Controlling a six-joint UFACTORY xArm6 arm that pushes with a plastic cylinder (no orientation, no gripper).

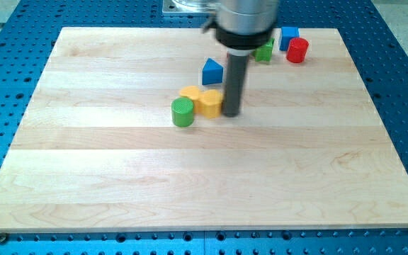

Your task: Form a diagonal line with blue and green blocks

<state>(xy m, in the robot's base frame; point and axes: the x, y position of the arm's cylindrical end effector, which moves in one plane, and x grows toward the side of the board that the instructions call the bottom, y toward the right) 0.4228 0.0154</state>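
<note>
My tip [230,112] rests on the board just right of a yellow block [209,103], touching or nearly touching it. A second yellow block [189,93] lies against it at the upper left. A green cylinder [183,112] stands at the left of the yellow pair, touching it. A blue block with a pointed top [212,71] stands just above them, left of the rod. Near the view's top, a green block [265,50] is partly hidden behind the arm. A blue cube [289,37] stands right of it.
A red cylinder [297,50] stands beside the blue cube at the top right. The wooden board [204,177] lies on a blue perforated table [402,42]. The arm's round body [245,21] hangs over the board's top edge.
</note>
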